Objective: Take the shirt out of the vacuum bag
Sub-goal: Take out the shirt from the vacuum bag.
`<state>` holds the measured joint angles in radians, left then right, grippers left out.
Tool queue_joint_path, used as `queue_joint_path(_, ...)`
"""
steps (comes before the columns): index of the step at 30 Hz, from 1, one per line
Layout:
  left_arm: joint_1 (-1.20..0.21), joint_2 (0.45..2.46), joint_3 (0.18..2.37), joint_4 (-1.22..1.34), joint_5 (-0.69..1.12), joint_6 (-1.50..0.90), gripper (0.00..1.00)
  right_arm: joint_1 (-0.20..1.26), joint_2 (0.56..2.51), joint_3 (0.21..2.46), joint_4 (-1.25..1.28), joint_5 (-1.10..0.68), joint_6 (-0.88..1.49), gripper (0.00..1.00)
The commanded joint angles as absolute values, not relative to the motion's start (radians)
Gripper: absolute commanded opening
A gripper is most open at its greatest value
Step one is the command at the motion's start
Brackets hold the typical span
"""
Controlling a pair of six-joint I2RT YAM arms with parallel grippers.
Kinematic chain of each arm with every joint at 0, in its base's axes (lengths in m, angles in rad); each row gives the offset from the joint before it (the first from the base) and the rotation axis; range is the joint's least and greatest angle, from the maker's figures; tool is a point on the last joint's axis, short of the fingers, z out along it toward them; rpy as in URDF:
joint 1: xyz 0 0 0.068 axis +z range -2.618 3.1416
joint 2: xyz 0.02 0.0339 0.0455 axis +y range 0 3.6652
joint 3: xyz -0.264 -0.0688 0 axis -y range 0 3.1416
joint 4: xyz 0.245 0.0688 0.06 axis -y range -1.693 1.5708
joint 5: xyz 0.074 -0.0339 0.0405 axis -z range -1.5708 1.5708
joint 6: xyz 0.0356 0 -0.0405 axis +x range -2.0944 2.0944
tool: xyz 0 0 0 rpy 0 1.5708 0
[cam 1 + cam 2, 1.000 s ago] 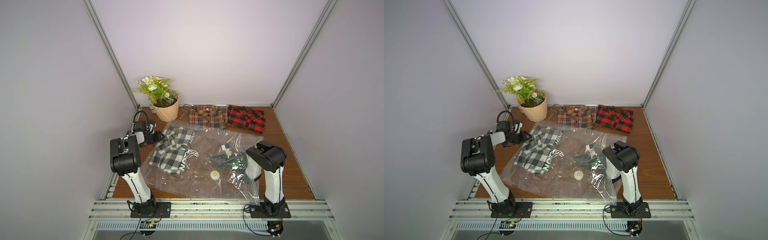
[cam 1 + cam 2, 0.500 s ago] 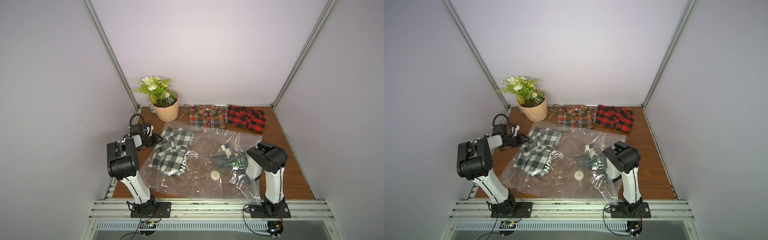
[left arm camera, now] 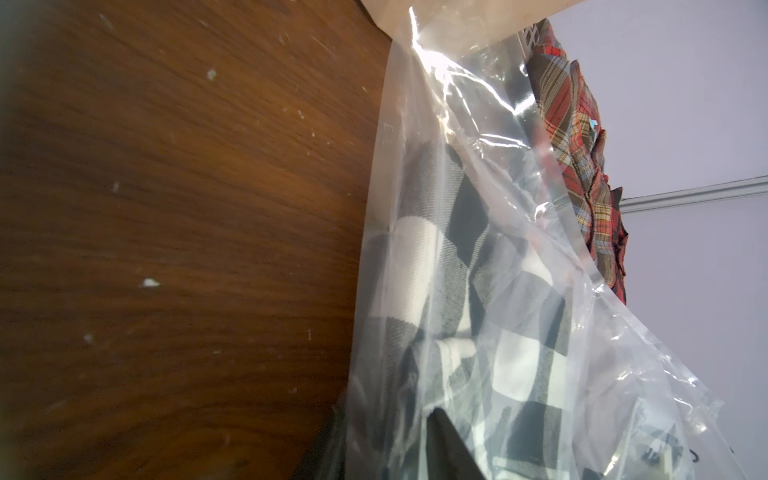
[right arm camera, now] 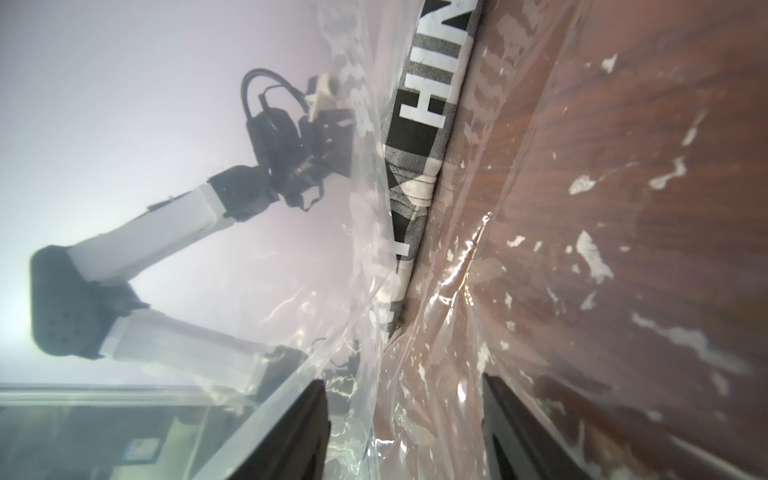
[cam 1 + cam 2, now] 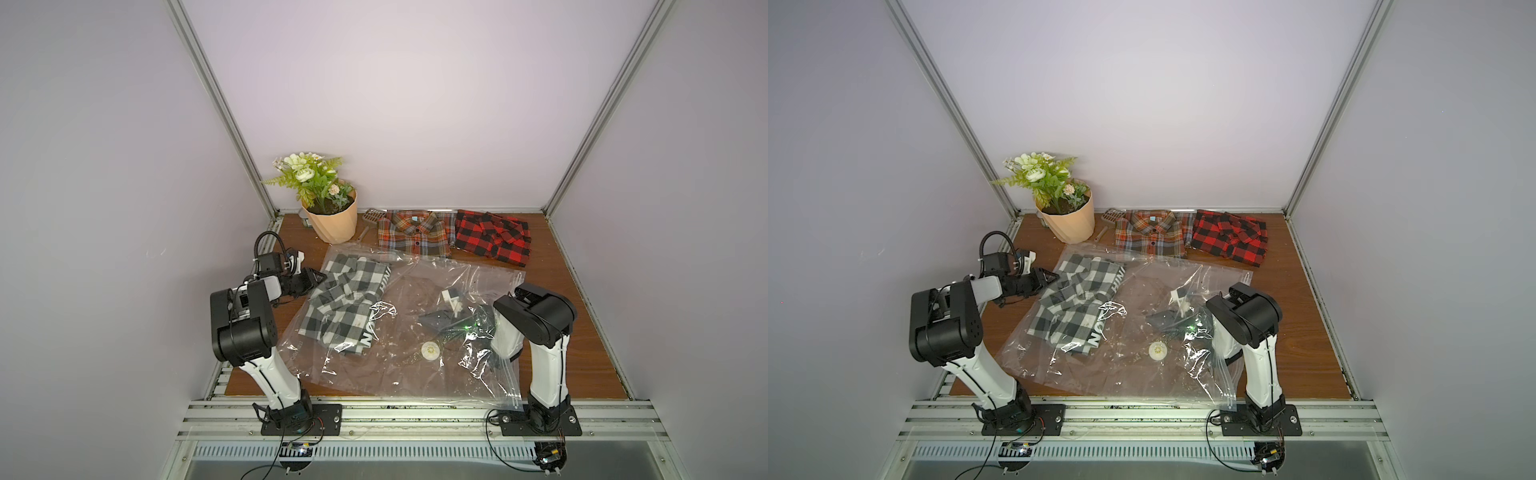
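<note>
wooden table; shirt lettered "hin"

The left arm stood folded at the lower left in a top view, its forearm reaching up and right to the left gripper, whose jaw gap could not be made out. The right arm bent over at the lower right, its right gripper pointing left with jaws apart.

White links and boxy black joints are seen on the left arm and right arm, with a looped black cable at the left wrist.
</note>
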<state>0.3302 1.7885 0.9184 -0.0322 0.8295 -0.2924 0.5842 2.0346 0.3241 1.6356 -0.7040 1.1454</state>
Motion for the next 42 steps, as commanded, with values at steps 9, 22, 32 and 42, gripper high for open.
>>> queue_joint_path(9,0.365,1.709,0.877,0.055,0.901,-0.365,0.25,0.599,2.075,0.302,1.532,-0.683,1.112,0.63)
queue_joint_path(22,0.368,1.725,0.881,0.059,0.919,-0.366,0.17,0.603,2.095,0.302,1.549,-0.683,1.121,0.63)
queue_joint_path(32,0.369,1.753,0.900,-0.002,0.896,-0.322,0.03,0.602,2.103,0.305,1.566,-0.683,1.132,0.62)
queue_joint_path(42,0.318,1.637,0.966,-0.129,0.709,-0.271,0.00,0.604,2.087,0.304,1.573,-0.687,1.131,0.62)
